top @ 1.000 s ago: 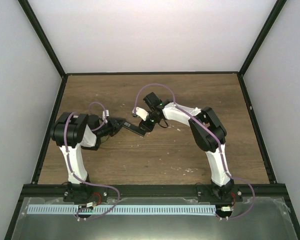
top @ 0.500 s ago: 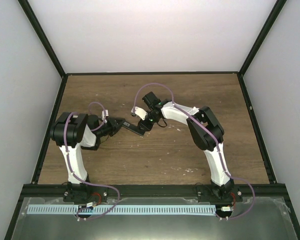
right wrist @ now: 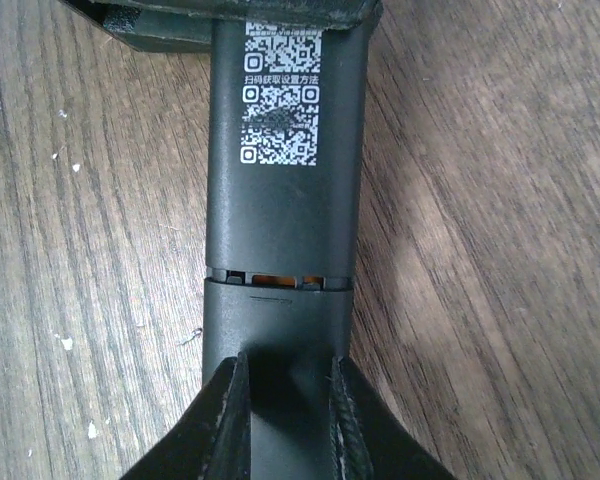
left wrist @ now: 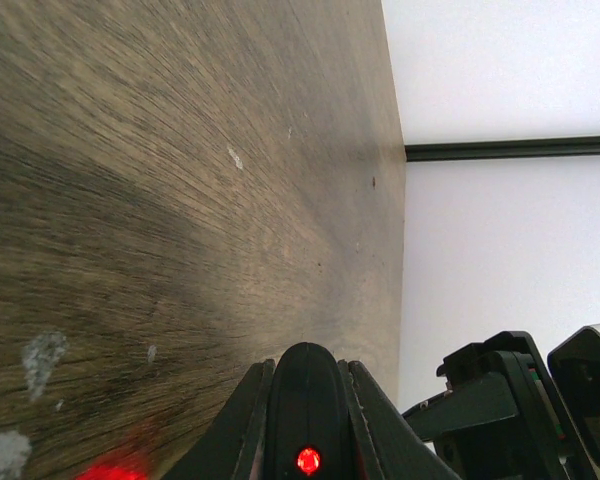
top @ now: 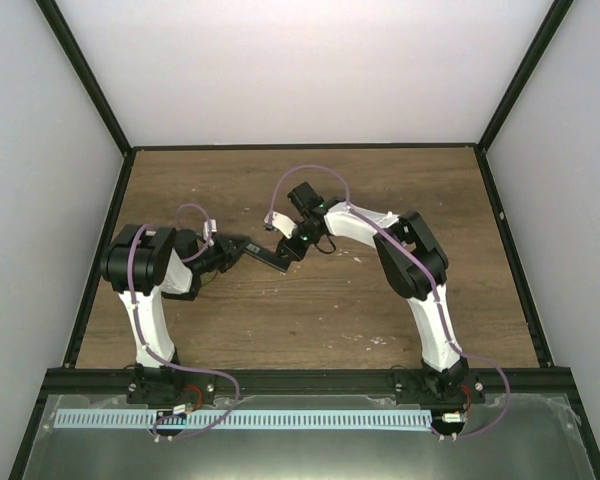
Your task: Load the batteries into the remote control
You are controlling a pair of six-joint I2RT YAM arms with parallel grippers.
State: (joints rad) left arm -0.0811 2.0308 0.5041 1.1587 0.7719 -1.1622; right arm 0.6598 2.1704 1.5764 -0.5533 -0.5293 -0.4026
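The slim matte-black remote control (right wrist: 280, 200) is at the middle of the grained wooden counter (right wrist: 70, 200), back up, with a white QR label (right wrist: 280, 95). Orange batteries (right wrist: 270, 280) show at the cover (right wrist: 278, 330) seam. The left gripper (left wrist: 307, 400) clamps 1 end. The right gripper (right wrist: 285, 400) is narrowly parted over the cover, grip unclear.

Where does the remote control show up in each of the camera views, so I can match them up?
Top external: the remote control, just left of centre over the wooden table.
Left wrist: remote control at bottom centre, red-lit end between the left fingers.
Right wrist: remote control mid-frame, running top to bottom, code sticker showing.
Shared landmark: the wooden table.
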